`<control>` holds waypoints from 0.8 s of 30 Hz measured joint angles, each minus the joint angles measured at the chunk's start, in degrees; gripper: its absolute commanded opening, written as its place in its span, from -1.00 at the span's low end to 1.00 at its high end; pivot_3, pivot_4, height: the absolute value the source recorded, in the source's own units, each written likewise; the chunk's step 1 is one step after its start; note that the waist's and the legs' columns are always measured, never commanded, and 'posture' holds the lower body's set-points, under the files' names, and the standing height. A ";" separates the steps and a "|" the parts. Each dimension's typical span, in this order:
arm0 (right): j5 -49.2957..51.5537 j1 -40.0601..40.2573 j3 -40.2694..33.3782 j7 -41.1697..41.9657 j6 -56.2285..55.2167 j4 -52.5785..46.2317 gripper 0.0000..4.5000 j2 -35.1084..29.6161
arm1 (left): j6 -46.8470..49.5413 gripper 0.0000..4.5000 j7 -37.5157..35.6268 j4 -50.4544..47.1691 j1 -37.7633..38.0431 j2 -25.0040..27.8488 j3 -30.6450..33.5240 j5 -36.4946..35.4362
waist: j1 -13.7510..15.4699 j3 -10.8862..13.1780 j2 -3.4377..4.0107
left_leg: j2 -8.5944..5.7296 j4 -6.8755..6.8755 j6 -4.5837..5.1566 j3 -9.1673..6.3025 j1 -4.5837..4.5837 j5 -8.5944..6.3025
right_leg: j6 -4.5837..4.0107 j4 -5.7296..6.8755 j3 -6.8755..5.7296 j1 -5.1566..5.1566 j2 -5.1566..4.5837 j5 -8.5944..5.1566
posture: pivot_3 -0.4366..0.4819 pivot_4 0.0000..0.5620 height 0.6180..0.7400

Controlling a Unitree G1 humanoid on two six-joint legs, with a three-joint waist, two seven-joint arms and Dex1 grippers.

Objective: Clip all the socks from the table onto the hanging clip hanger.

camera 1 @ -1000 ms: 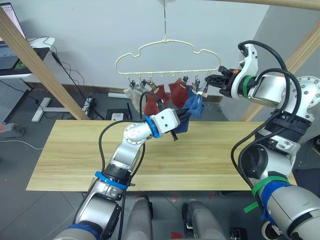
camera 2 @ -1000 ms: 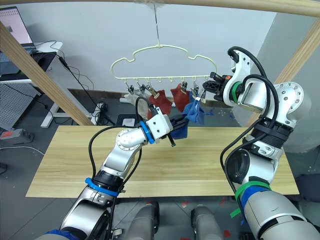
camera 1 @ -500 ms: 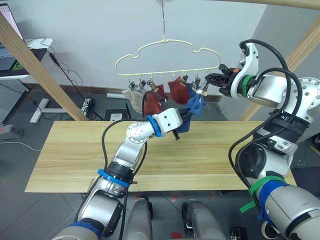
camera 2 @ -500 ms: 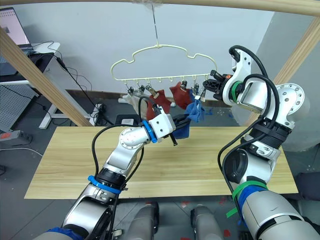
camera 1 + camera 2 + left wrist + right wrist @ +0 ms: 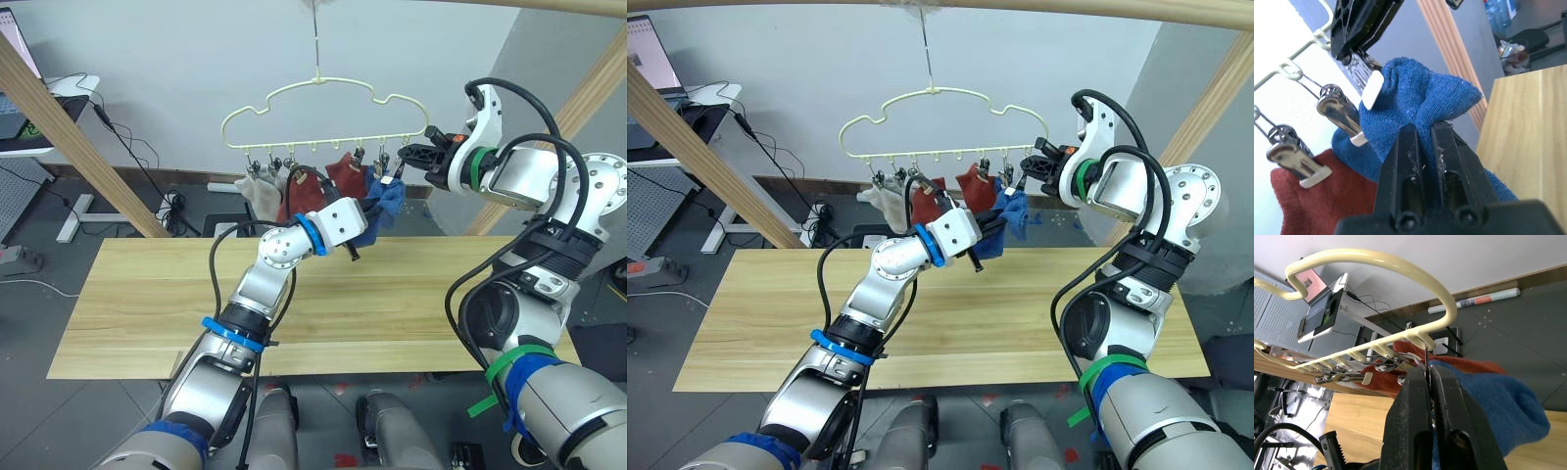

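1. The left pincer [image 5: 1422, 129] is clenched on a bunched fold of the soft blue ankle sock [image 5: 1425, 100], holding it up against the end metal clip [image 5: 1370, 78] of the thin cream-yellow cloud-shaped wire clip hanger [image 5: 323, 98].
2. The right pincer [image 5: 1427, 377] pinches that end clip's handles, just beside the hanger's curved end.
3. Risk: if the clip shuts on only the fabric's edge, the sock could slip free and drop to the long light wooden plank desk [image 5: 137, 294].
4. Risk: pushing sideways could swing the hanging frame, so the clip mouth misses the sock.
5. No readable writing or brand shows.
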 measured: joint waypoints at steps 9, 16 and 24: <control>0.13 0.00 -0.05 -0.22 0.00 -0.22 -1.00 0.08 | -1.40 -1.00 2.13 2.25 -1.86 -0.65 0.12 0.83 | 0.00 0.00 0.00 | 0.00 -0.05 0.00 0.01 -0.01 0.00 | 0.00 -0.05 0.00 0.00 0.00 0.00 | -0.07 -0.15 1.00; 0.21 0.01 0.00 0.01 0.00 -0.69 -0.49 0.04 | -2.01 -1.00 1.99 2.30 -1.85 -0.89 0.12 0.91 | 0.00 0.00 0.00 | 0.00 -0.09 0.00 0.00 -0.01 0.00 | 0.00 -0.08 -0.01 0.00 0.00 0.00 | -0.07 -0.16 1.00; 0.23 0.34 1.28 1.38 -0.07 -1.10 0.77 -1.24 | -2.39 -1.00 0.45 1.58 -1.71 -0.99 0.11 0.05 | -0.01 0.00 0.00 | -0.01 -0.11 0.00 0.00 -0.02 0.00 | 0.00 -0.11 -0.01 0.00 0.00 0.00 | -0.07 -0.16 1.00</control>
